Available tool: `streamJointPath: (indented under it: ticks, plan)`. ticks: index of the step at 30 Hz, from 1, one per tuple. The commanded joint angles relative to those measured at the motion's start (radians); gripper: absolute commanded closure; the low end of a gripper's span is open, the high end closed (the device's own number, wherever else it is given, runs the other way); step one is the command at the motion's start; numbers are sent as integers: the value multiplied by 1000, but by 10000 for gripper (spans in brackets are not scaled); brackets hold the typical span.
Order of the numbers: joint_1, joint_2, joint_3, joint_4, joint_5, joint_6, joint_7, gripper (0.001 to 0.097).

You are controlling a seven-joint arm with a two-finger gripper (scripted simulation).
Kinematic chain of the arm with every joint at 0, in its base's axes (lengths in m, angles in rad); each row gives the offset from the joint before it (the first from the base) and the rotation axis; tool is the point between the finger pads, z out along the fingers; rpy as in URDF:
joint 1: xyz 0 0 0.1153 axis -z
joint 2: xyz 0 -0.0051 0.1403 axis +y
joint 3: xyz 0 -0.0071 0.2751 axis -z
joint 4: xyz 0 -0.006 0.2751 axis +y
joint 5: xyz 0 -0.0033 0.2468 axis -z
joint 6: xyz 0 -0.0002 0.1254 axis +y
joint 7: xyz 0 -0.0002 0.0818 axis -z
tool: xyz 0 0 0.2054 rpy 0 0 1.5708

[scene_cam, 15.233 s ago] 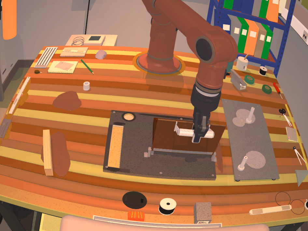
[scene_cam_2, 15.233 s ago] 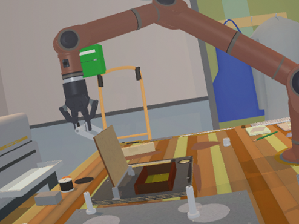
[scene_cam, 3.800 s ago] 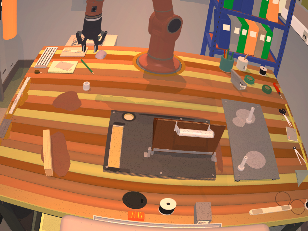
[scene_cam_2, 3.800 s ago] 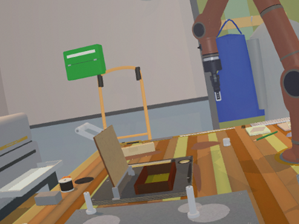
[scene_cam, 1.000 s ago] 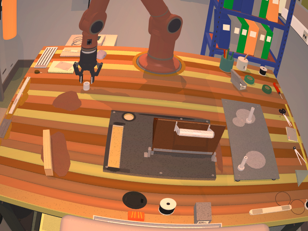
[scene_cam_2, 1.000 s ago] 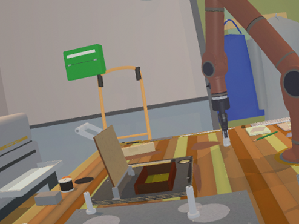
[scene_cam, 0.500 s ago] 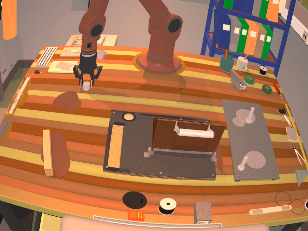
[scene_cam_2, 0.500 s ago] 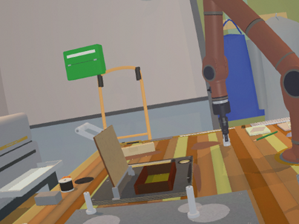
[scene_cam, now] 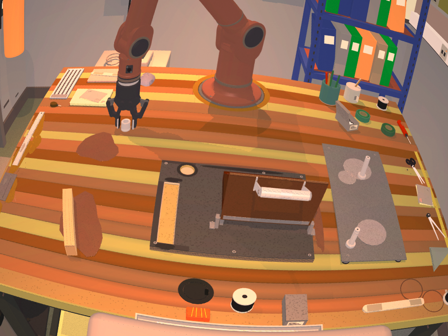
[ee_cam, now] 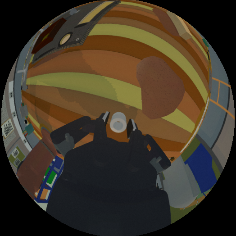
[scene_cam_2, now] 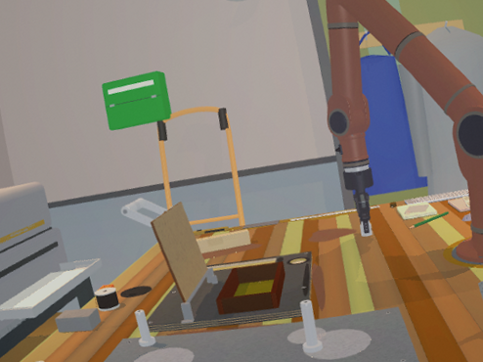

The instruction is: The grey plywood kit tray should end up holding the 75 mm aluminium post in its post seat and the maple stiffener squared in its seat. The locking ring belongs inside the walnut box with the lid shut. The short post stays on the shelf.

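The locking ring [scene_cam: 125, 125] [ee_cam: 118, 122], a short pale grey tube, stands upright on the bench at the far left. My gripper [scene_cam: 125, 126] [scene_cam_2: 365, 229] [ee_cam: 118, 122] is lowered around it and open, holding nothing. The grey plywood kit tray [scene_cam: 231, 211] lies at the bench's middle with its round post seat [scene_cam: 187, 169] and long stiffener seat [scene_cam: 168, 212] showing. The walnut box [scene_cam_2: 252, 286] sits in the tray with its lid [scene_cam: 273, 197] raised. The maple stiffener [scene_cam: 68, 221] lies at the left. Two aluminium posts [scene_cam: 363, 167] [scene_cam: 353, 238] stand on the grey shelf [scene_cam: 362, 202] at the right.
A brown patch [scene_cam: 97, 146] lies on the bench just in front of the ring. Notepads and a perforated strip [scene_cam: 67, 83] lie behind the gripper near the far edge. The arm's base [scene_cam: 231, 90] stands to the right. Spools and a grey block line the near edge.
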Motion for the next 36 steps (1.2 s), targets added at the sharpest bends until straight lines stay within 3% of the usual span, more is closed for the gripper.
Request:
streamJointPath:
  ticks: [1, 13, 33, 36]
  plan:
    - [0, -1, 0, 0, 0, 0, 0, 481]
    - [0, -1, 0, 0, 0, 0, 0, 491]
    - [0, 0, 0, 0, 0, -1, 0, 891]
    - [0, 0, 0, 0, 0, -1, 0, 901]
